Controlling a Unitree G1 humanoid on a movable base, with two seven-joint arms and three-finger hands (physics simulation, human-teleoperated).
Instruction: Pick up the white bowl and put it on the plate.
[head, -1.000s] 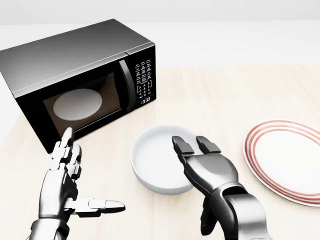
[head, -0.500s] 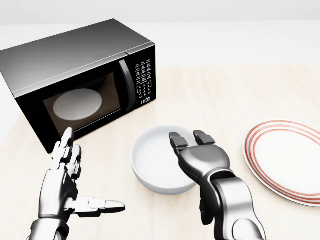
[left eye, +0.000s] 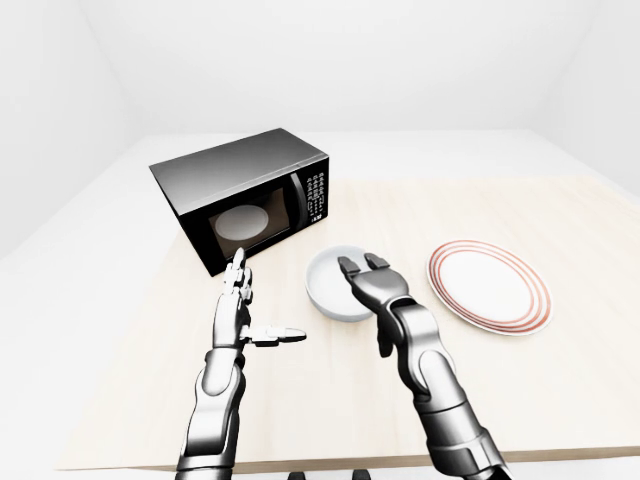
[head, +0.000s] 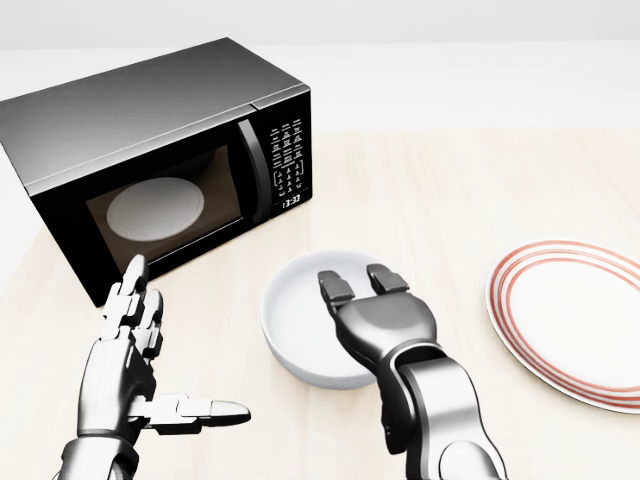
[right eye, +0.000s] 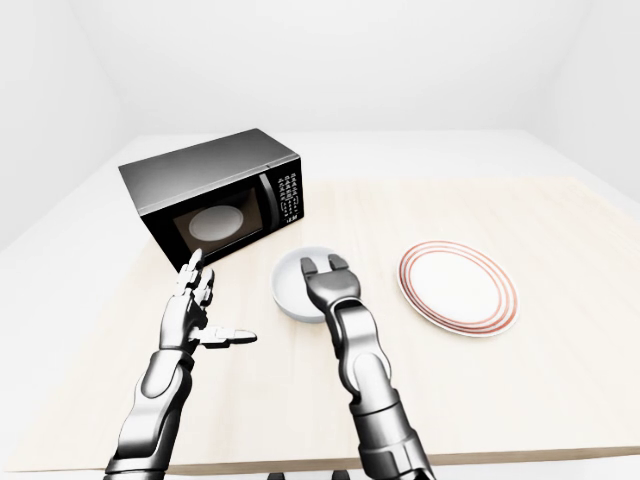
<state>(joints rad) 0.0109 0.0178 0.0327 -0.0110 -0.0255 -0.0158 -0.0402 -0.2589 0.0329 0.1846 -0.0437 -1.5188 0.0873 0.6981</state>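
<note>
Light was bright, even and diffuse in all three views, with no clear source. Shadows were faint: only a soft dark patch under my right hand (head: 365, 300) inside the white bowl (head: 300, 325). The microwave (head: 150, 150) top showed a broad pale sheen, no hard glare. Everything was sharp, no blur. The eye views looked wide-angle, with the table (left eye: 520, 400) edges splaying outward.

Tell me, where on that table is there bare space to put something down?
The table is bare to the plate's right and along its bottom edge in the left-eye view, also above the white bowl, right of the microwave. It is crowded where the right hand hangs over the bowl, with the open left hand beside.
</note>
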